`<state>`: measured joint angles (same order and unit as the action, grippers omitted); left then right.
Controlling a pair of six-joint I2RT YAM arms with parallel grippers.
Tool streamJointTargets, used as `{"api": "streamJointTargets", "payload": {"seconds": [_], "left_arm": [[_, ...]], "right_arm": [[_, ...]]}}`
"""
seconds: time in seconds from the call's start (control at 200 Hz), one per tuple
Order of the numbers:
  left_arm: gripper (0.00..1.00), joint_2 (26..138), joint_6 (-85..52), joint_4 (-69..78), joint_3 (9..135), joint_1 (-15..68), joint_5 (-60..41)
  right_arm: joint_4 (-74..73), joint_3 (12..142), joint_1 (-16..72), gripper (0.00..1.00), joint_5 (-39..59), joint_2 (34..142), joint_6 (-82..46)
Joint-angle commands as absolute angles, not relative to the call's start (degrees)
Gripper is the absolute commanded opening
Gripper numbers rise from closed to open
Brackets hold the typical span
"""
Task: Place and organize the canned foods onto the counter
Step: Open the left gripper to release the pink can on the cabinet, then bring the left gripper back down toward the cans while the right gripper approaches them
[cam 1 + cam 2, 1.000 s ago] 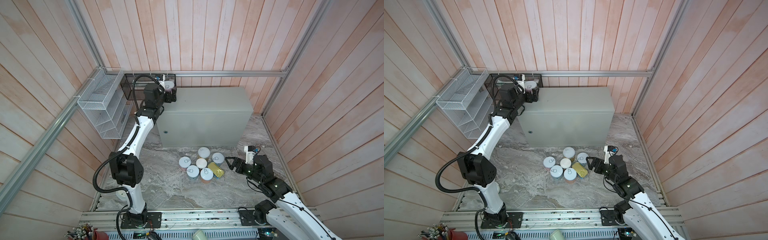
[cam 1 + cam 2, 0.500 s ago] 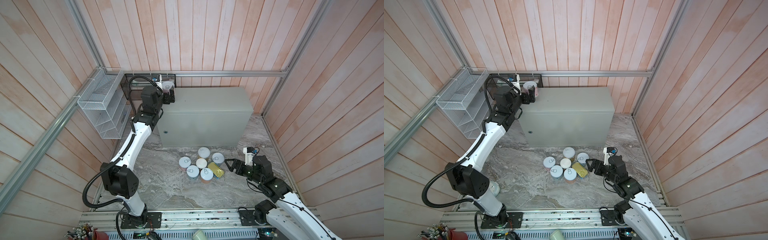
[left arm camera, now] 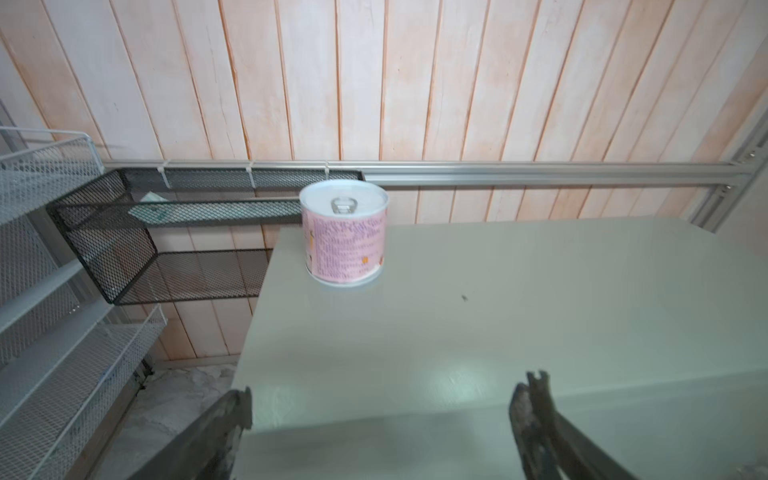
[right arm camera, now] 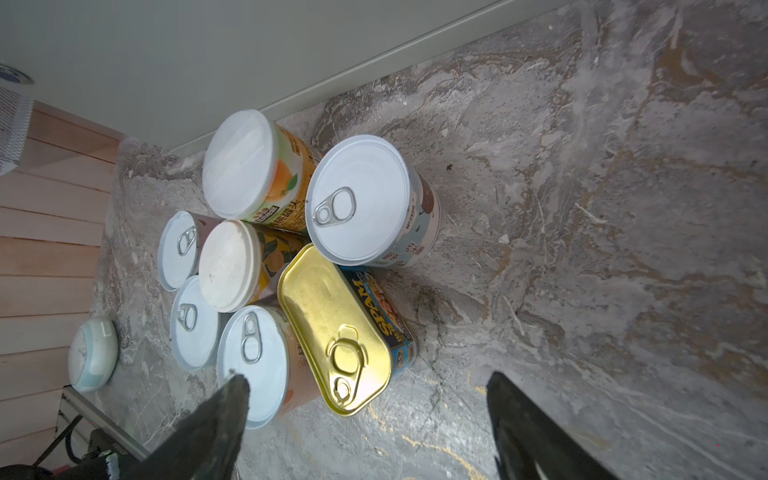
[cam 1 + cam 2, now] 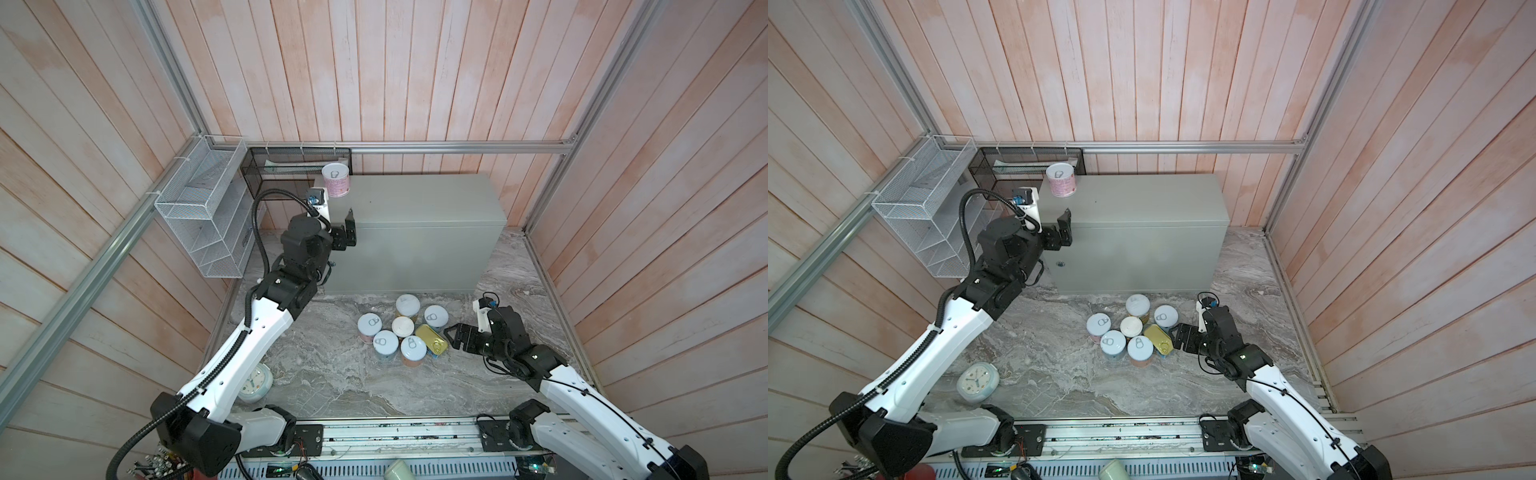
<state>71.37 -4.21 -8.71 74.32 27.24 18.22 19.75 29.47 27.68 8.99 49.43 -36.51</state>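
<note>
right end effector (image 5: pixel 452 337) hangs low over the marble surface (image 5: pixel 332 386), jaws spread and pinching nothing, its tips right at the near end of the gold tin (image 4: pixel 332 324). whether they already flank the tin or stop just short, i cannot tell. one fingertip (image 4: pixel 224 407) overlaps the lid of the peach-labelled can (image 4: pixel 257 357), which stands just beside the tin's long side. six round cans (image 5: pixel 402 326) in all are packed beside and beyond the tin. that crowding looks like the main hazard: a closing finger could land on the peach-labelled can instead of slipping between it and the tin, shoving the tin askew or tipping a neighbour. the tin's smooth metal sides could also slide out of a shallow pinch on the lift.

left end effector (image 3: pixel 386 392) is spread and empty at the front edge of the desk (image 3: pixel 540 291). the pink can (image 3: pixel 344 232) stands upright on the desk well ahead of it, near the far corner beside the black mesh rack (image 3: pixel 124 249). set so close to that edge, it could be knocked off by a careless reach when later cans go down. seven cans are not yet on the desk.
</note>
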Motion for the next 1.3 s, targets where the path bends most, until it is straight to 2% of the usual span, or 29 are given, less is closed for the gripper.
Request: {"api": "streamJointTargets", "payload": {"seconds": [0.0, 0.1, 0.19, 0.46, 0.68, 0.97, 1.16, 1.295], "left_arm": [[1.00, 66.86, -7.51, -11.52, 69.57, 29.07, 20.64], [1.00, 63.14, -8.23, -13.38, 64.70, 30.94, 18.75], [1.00, 60.14, -8.94, -12.99, 60.04, 32.21, 15.72], [1.00, 56.64, -9.37, -6.85, 49.51, 33.38, 10.46], [1.00, 59.22, -11.30, -4.15, 46.51, 34.07, 8.55], [1.00, 59.94, -11.79, -1.35, 44.09, 34.42, 7.73], [1.00, 61.12, -11.72, 0.00, 43.59, 34.45, 7.74], [1.00, 61.82, -11.82, 0.18, 43.51, 34.45, 7.47]], "right_arm": [[19.24, 32.03, 28.80, 0.88, 6.98, 52.35, -34.54], [17.73, 33.04, 30.01, 0.87, 6.46, 56.06, -34.46], [15.86, 34.06, 30.96, 0.81, 6.47, 59.49, -34.37], [13.65, 38.83, 31.36, 0.82, 5.67, 69.65, -33.62], [16.20, 44.16, 31.57, 0.84, 2.37, 78.25, -32.93], [14.70, 46.61, 32.16, 0.84, 0.89, 83.84, -33.62], [14.00, 47.88, 32.43, 0.84, 0.02, 86.34, -34.01], [14.39, 48.90, 32.43, 0.80, -1.24, 87.96, -34.10]]}}
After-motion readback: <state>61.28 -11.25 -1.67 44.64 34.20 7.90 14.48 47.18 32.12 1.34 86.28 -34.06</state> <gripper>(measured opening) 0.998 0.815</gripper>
